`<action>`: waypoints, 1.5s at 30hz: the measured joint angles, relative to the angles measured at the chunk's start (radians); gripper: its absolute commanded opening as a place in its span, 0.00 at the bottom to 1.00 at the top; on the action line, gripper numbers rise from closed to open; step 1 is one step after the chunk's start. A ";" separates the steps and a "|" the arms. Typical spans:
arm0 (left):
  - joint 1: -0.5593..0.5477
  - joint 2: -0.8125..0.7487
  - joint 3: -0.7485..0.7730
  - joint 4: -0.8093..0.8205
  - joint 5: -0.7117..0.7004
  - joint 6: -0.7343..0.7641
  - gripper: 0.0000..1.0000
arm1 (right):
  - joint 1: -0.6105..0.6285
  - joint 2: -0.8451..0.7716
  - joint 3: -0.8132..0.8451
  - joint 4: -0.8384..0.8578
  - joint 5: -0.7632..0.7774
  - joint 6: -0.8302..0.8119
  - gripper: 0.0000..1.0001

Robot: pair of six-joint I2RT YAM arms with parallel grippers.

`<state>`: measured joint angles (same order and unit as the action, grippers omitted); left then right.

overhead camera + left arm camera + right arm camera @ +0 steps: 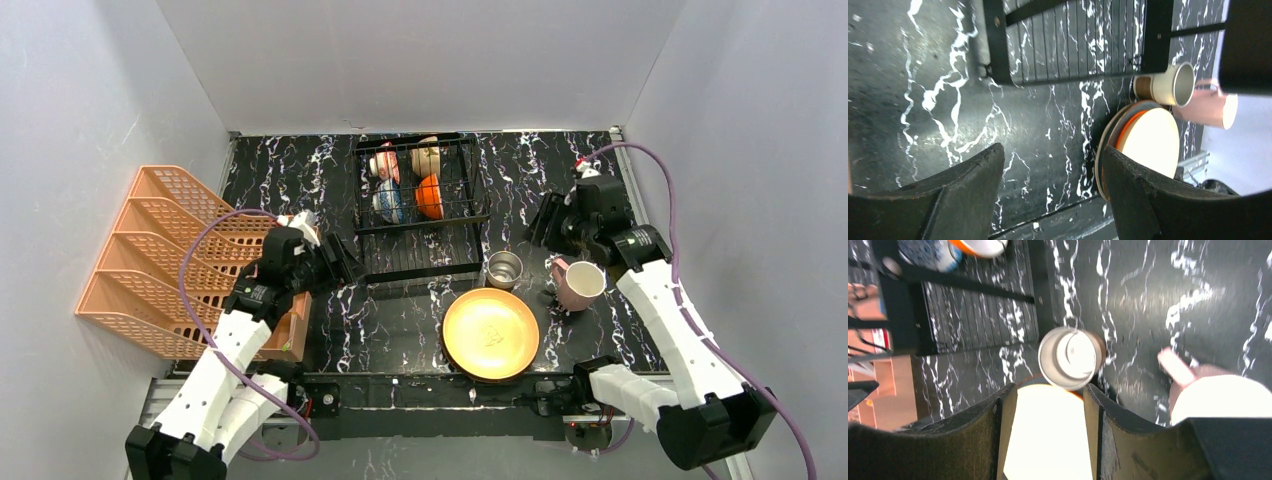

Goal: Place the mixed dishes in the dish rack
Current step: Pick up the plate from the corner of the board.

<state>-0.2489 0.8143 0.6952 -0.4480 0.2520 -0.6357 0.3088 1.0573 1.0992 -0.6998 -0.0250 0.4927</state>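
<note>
Jaws spread and empty, the right gripper (545, 228) hangs right of centre; the steel cup (504, 268) stands mouth-up just below-left of it, in front of the dish rack (420, 262). The left gripper (345, 262), likewise spread and empty, is farther away

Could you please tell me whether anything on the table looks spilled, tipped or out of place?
Nothing stands out. The cup and mug stand upright, the plates lie stacked flat, and four bowls sit tilted inside the rack. No spill shows.
</note>
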 measured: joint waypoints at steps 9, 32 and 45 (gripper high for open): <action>-0.171 -0.019 -0.102 0.023 0.001 -0.113 0.70 | 0.122 -0.027 -0.163 -0.154 -0.019 0.116 0.59; -0.688 0.400 -0.053 0.367 -0.085 -0.321 0.61 | 0.250 0.020 -0.289 -0.240 0.214 0.325 0.61; -0.748 0.503 0.011 0.387 -0.118 -0.331 0.50 | 0.251 -0.039 -0.297 -0.235 0.235 0.344 0.62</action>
<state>-0.9974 1.3174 0.7059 -0.0612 0.1337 -0.9668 0.5594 1.0183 0.8021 -0.9352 0.2104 0.8364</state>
